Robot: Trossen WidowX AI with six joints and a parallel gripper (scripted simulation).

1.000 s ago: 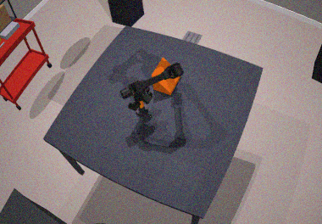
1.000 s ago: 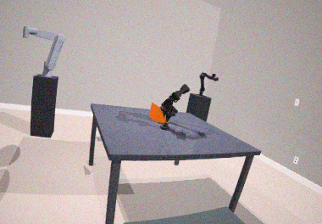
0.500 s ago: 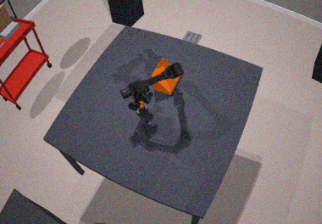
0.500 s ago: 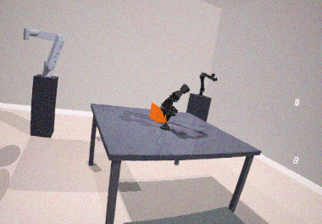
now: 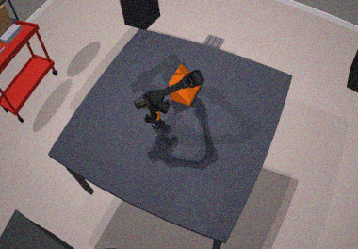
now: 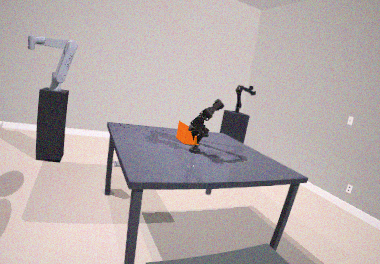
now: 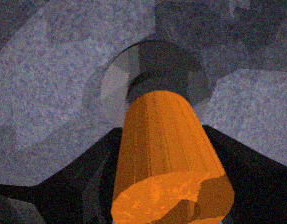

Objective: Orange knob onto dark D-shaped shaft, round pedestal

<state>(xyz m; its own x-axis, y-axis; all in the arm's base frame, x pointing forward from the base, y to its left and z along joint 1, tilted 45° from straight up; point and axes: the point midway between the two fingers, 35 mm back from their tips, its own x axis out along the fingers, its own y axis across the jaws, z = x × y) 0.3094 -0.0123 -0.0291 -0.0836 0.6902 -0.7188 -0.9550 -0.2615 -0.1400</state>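
Note:
The orange knob (image 7: 161, 135) (image 5: 158, 116) (image 6: 195, 140) is a ridged cylinder that fills the lower middle of the wrist view. My gripper (image 7: 161, 134) is shut on it, with one black finger on each side. The round pedestal (image 7: 113, 85) (image 6: 194, 149) is grey and lies beyond the knob's far end, partly in shadow. The knob's far end overlaps the pedestal's middle in the wrist view. The D-shaped shaft cannot be made out clearly there, and its flat side is hidden. Whether the knob touches the shaft or pedestal cannot be told.
A large orange angular block (image 5: 188, 96) (image 6: 183, 133) stands on the dark table (image 5: 108, 135) (image 6: 155, 170), close beside the arm. The arm (image 5: 192, 78) (image 6: 212, 109) leans over it and casts long shadows. A red cart (image 5: 28, 75) stands away from the table.

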